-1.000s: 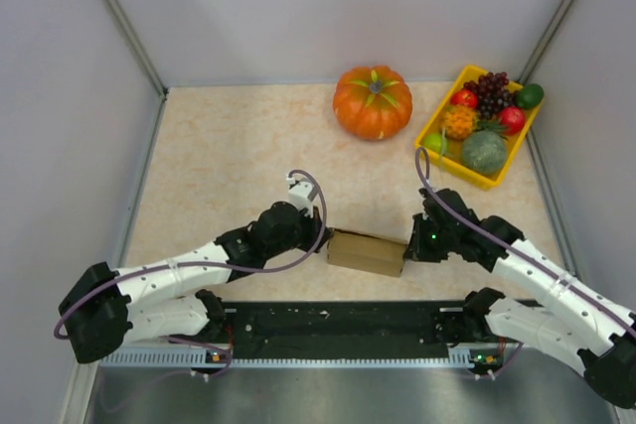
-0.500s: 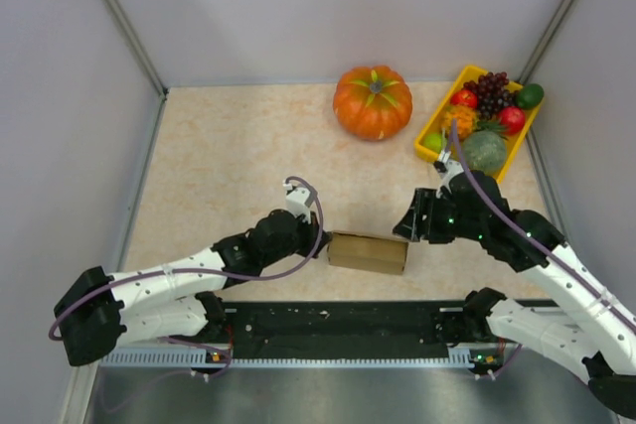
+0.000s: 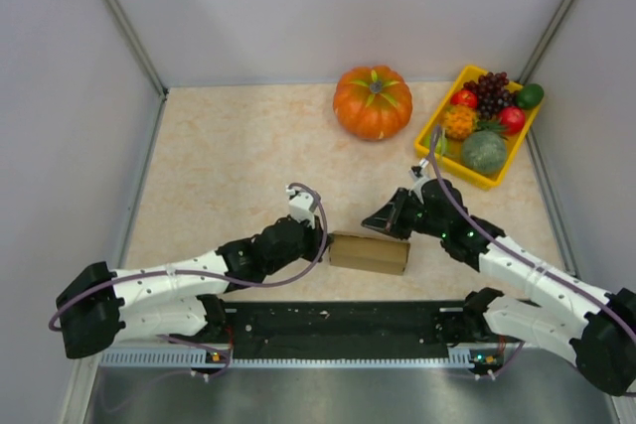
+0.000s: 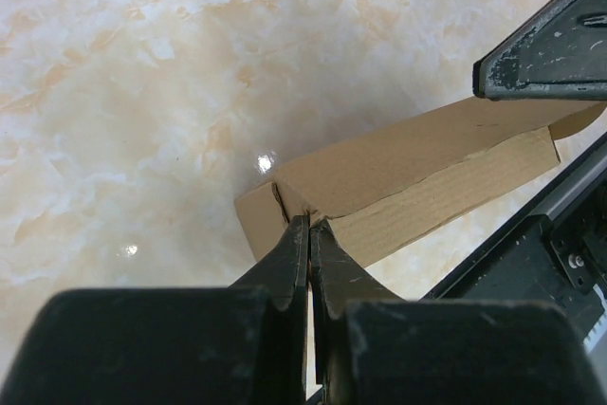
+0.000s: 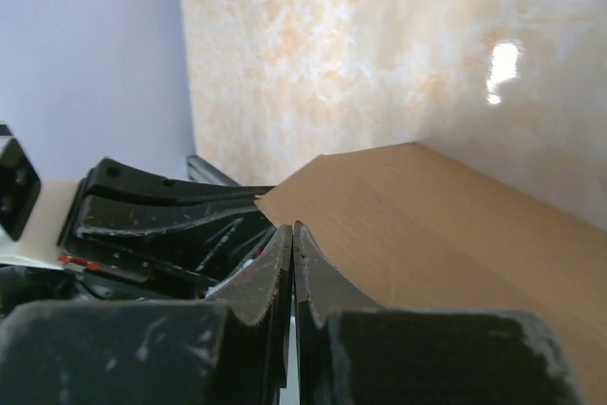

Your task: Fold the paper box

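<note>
The paper box (image 3: 368, 253) is a small closed brown cardboard box lying on the table near the front edge, between the arms. My left gripper (image 3: 322, 243) is shut, its tips touching the box's left end. In the left wrist view the tips (image 4: 309, 222) meet at the box's (image 4: 417, 177) upper corner, with nothing between them. My right gripper (image 3: 368, 222) is shut and hovers just behind the box's top. In the right wrist view its tips (image 5: 291, 229) sit over the box's brown top face (image 5: 446, 225).
An orange pumpkin (image 3: 373, 101) stands at the back. A yellow tray (image 3: 447, 165) of fruit sits at the back right. A black rail (image 3: 338, 323) runs along the front edge, close in front of the box. Grey walls stand on both sides.
My right gripper has left the box's right end and swung up and to the left, over the box's far edge. My left gripper has shifted slightly nearer, staying at the box's left end.
</note>
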Controlling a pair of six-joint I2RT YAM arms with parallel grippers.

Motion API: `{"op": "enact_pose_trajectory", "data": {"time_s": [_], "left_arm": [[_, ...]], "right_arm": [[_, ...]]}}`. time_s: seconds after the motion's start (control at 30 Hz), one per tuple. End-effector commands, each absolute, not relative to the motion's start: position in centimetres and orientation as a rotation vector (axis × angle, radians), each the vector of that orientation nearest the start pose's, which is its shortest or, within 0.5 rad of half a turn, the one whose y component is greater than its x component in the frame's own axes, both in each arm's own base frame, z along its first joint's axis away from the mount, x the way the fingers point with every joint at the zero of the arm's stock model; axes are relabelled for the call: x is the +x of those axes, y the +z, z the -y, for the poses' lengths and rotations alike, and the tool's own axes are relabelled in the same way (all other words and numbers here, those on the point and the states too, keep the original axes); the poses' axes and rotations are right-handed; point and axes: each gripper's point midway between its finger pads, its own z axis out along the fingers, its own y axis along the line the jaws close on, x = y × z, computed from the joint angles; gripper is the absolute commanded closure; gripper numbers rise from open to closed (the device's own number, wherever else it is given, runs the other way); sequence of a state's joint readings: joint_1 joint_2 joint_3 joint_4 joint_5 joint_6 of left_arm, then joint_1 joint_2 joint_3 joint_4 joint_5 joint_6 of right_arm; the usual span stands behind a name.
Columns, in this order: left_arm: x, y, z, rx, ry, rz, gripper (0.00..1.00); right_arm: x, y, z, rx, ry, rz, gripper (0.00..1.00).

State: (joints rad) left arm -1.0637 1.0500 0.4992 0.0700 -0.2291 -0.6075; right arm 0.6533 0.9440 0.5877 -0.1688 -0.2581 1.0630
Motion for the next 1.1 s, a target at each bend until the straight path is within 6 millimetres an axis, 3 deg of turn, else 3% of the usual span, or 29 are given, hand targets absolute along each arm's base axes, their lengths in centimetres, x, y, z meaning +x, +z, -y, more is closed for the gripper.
{"op": "enact_pose_trajectory", "data": {"time_s": [0.0,0.03,0.07,0.1,0.3,0.37,0.43,0.47,0.5,0.63,0.67,0.73,0.77,0.8,0.87,0.9,0.93,1.03,1.07], "left_arm": [[16.8,9.0,27.1,0.368,-0.666,-2.197,1.0],[16.6,8.9,27.1,0.375,-0.663,-2.197,1.0],[16.7,8.8,27.1,0.373,-0.654,-2.198,1.0],[16.6,8.8,27.2,0.374,-0.657,-2.199,1.0],[16.2,9.1,27.6,0.384,-0.688,-2.192,1.0],[16.0,9.8,27.5,0.377,-0.712,-2.179,0.96],[15.4,10.1,27.3,0.388,-0.739,-2.186,0.79],[15.1,11.2,27.3,0.361,-0.783,-2.175,0.71],[14.5,11.7,27.4,0.369,-0.826,-2.179,0.57],[12.9,16.5,27.8,0.37,-1.019,-2.112,0.43],[12.8,18.7,27.7,0.342,-1.067,-2.082,0.41],[13.0,20.7,27.7,0.321,-1.134,-2.062,0.4],[12.9,21.8,28.1,0.322,-1.192,-2.065,0.43],[14.6,22.5,27.8,0.273,-1.211,-2.056,0.51],[14.4,22.5,28.7,0.289,-1.362,-2.089,0.73],[16.3,24.0,28.8,0.251,-1.415,-2.003,0.76],[16.4,24.4,29.0,0.263,-1.457,-1.987,0.79],[17.2,23.7,30.0,0.298,-1.476,-1.998,0.87],[17.4,22.2,30.4,0.304,-1.478,-2.034,0.88]], "right_arm": [[20.6,22.2,-27.3,0.266,1.554,-2.024,1.0],[20.1,19.8,-26.9,0.289,1.547,-2.053,1.0],[19.8,19.8,-26.6,0.288,1.563,-2.025,1.0],[19.3,18.1,-26.3,0.309,1.559,-2.046,1.0],[17.7,13.5,-25.0,0.351,1.529,-2.101,1.0],[17.6,13.0,-24.7,0.361,1.512,-2.107,1.0],[17.5,12.8,-24.4,0.363,1.5,-2.112,1.0],[17.5,12.8,-24.4,0.365,1.495,-2.111,1.0],[17.6,12.9,-24.4,0.358,1.489,-2.109,1.0],[17.7,12.6,-24.3,0.348,1.457,-2.127,1.0],[17.7,12.6,-24.3,0.344,1.459,-2.128,1.0],[17.7,12.6,-24.4,0.34,1.462,-2.126,1.0],[17.7,12.6,-24.5,0.331,1.467,-2.125,1.0],[17.7,12.7,-24.5,0.324,1.467,-2.124,1.0],[17.7,12.8,-24.6,0.315,1.468,-2.125,1.0],[17.8,12.9,-24.6,0.307,1.462,-2.123,1.0],[17.8,13.0,-24.6,0.305,1.461,-2.123,1.0],[17.9,13.2,-24.5,0.302,1.452,-2.117,1.0],[17.9,13.2,-24.5,0.302,1.452,-2.113,1.0]]}}
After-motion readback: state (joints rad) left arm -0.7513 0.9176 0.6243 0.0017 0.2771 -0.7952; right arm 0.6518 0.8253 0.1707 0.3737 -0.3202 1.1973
